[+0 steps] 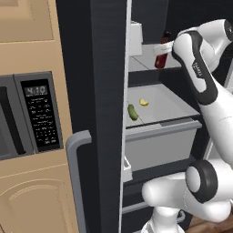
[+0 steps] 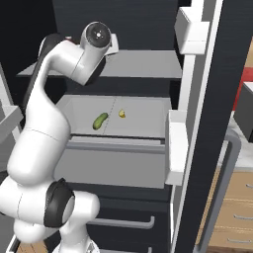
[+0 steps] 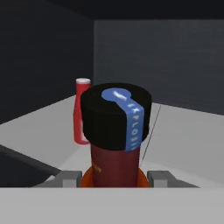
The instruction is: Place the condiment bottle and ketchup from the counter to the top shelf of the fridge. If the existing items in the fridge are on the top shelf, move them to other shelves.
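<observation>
Between the fingers of the tool [image 3: 114, 178], deep inside the open fridge [image 1: 109, 91], stands the condiment bottle [image 3: 114, 131], upright, its long axis running vertically and its black cap nearest the hand camera; the grey fingertips [image 3: 70, 178] sit on either side of its dark red body just above the orange label, so the tool appears closed on it, though whether the pads actually press the glass I cannot tell for certain. From the left base view the same bottle [image 1: 162, 54] shows over the top shelf [image 1: 141, 63], near that shelf's right side, beside the arm's wrist. Beyond it and slightly to its left in the hand view stands the ketchup [image 3: 81, 111], also upright on the top shelf toward the back wall, apart from the held bottle. My reading is that the coming move turns on lowering the condiment bottle straight down along its own axis and releasing it without nudging the ketchup behind. One shelf lower lie the existing items: a green pickle [image 2: 100, 120] and a yellow wedge [image 2: 121, 114], near each other at mid-shelf. Count: one condiment bottle, one ketchup, one pickle, one wedge.
</observation>
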